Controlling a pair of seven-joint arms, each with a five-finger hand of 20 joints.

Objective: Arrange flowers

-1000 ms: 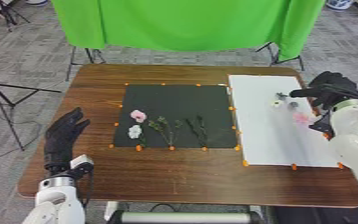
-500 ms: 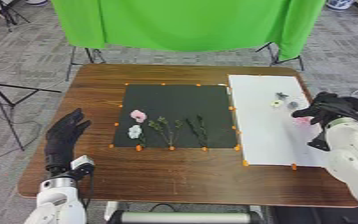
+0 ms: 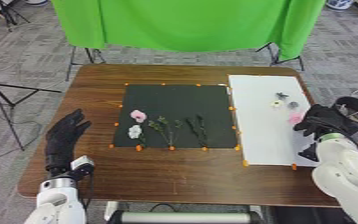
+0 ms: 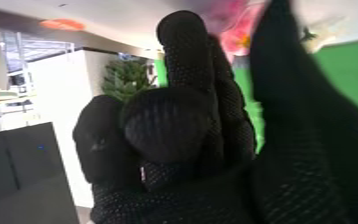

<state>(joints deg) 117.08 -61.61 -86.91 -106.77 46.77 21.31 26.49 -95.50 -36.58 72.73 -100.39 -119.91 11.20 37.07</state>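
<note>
Clock directions apply to the head view; twelve o'clock is toward the far edge of the table (image 3: 158, 175). Start at the right hand (image 3: 325, 120). Its forearm enters from five o'clock. State: fingers straight to loosely bent, thumb set apart, the pink flower held, being set down.

Next outward, just beside the hand at nine to ten o'clock: the pink flower (image 3: 295, 118), near the right-hand margin of the white sheet (image 3: 260, 135). Its stem and long axis cannot be determined.

From the pink flower, locate the grey flower (image 3: 293, 105) at twelve o'clock and the white flower (image 3: 277, 104) at about eleven.

Farther out, toward nine o'clock, the black mat (image 3: 171, 100) carries dark stems (image 3: 196, 129), green sprigs (image 3: 165, 131) and two blooms. The left hand (image 3: 66, 131), fingers extended and thumb apart, is beyond the mat, well apart. The right hand is the nearer one; assign the placing to it.
</note>
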